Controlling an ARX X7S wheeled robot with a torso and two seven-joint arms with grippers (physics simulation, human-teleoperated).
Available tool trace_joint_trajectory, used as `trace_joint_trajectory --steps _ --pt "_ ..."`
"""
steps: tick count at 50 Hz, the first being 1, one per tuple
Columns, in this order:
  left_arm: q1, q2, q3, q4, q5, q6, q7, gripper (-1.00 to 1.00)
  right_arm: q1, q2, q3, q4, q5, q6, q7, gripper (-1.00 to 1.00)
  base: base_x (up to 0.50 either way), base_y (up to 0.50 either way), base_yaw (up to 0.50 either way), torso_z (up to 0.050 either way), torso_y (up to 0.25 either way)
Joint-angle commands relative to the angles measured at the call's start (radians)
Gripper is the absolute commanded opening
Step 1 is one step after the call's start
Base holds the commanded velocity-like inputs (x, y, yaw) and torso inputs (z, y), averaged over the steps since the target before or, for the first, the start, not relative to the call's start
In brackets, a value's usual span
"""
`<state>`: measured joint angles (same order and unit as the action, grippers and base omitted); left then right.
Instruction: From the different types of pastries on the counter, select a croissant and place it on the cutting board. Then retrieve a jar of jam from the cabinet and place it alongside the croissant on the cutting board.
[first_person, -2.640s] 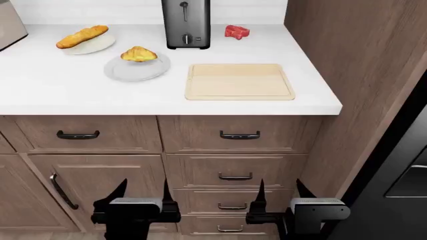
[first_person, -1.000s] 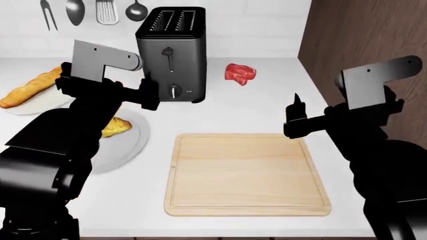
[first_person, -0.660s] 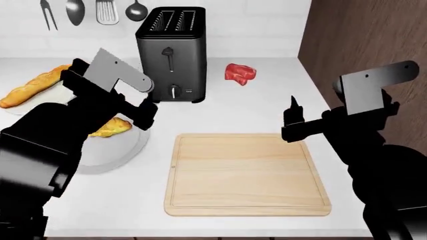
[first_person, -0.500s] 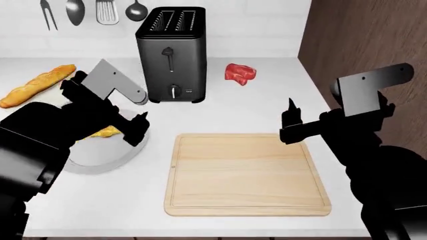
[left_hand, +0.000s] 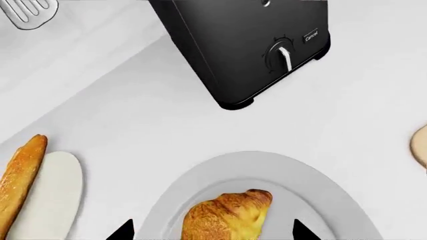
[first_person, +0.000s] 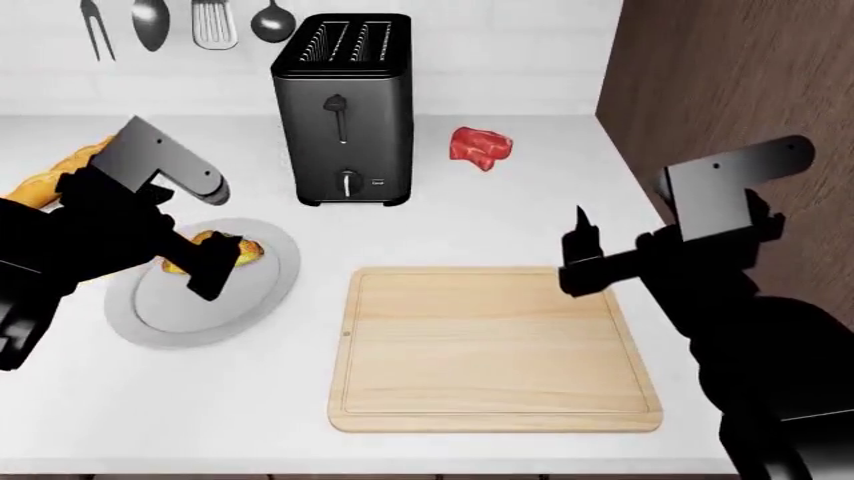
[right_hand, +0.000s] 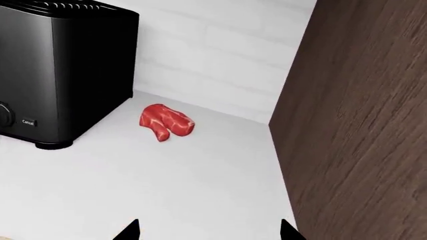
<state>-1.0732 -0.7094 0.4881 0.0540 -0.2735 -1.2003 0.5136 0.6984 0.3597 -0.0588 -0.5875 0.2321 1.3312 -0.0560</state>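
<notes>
The croissant (first_person: 248, 250) lies on a round grey plate (first_person: 260, 300) left of the cutting board (first_person: 494, 350). My left gripper (first_person: 200, 264) is open and hangs just above the croissant, hiding most of it in the head view. In the left wrist view the croissant (left_hand: 227, 217) sits between the two spread fingertips of my left gripper (left_hand: 212, 231), on the plate (left_hand: 327, 200). My right gripper (first_person: 582, 250) is open and empty above the board's far right corner; it also shows in the right wrist view (right_hand: 207, 231). The baguette (left_hand: 20, 180) lies on a white plate. No jam jar is in view.
A black toaster (first_person: 340, 110) stands behind the plate and board. A red chunk of meat (first_person: 481, 147) lies at the back right. A brown wood panel (first_person: 734, 90) walls the counter's right side. Utensils (first_person: 174, 25) hang on the back wall.
My left gripper has moved a little left from over the plate's right part to just over the croissant. My right gripper has barely moved.
</notes>
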Motion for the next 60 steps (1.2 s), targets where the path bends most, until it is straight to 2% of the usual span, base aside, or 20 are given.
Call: trace_joint_trajectory --steps 1,10,23,47,48,60 --pt "-0.007 0.0 0.026 -0.074 0.017 0.06 0.014 1.0 -0.008 0.018 0.01 -0.021 0.011 0.022 -0.007 1.0 0.0 0.0 0.0 0.0 0.0" --pt "-0.068 0.047 0.014 -0.208 0.026 0.093 0.011 1.0 -0.015 0.021 0.0 0.0 0.008 0.003 -0.004 1.0 0.0 0.0 0.0 0.0 0.0" --pt "-0.051 0.133 0.079 -0.439 0.043 0.274 0.063 1.0 -0.014 0.021 -0.017 0.043 -0.001 -0.028 0.005 1.0 0.0 0.0 0.0 0.0 0.0" --pt "0.006 0.071 0.117 -0.379 0.057 0.279 0.076 1.0 -0.025 0.027 -0.007 0.033 0.007 -0.024 0.011 1.0 0.0 0.0 0.0 0.0 0.0" --pt "0.002 0.074 0.114 -0.386 0.058 0.278 0.072 -1.0 -0.025 0.026 -0.008 0.035 0.007 -0.025 0.012 1.0 0.0 0.0 0.0 0.0 0.0" --pt "-0.026 0.085 0.045 -0.409 0.054 0.261 0.0 -1.0 -0.028 0.029 -0.002 0.042 0.009 -0.033 0.015 1.0 0.0 0.0 0.0 0.0 0.0"
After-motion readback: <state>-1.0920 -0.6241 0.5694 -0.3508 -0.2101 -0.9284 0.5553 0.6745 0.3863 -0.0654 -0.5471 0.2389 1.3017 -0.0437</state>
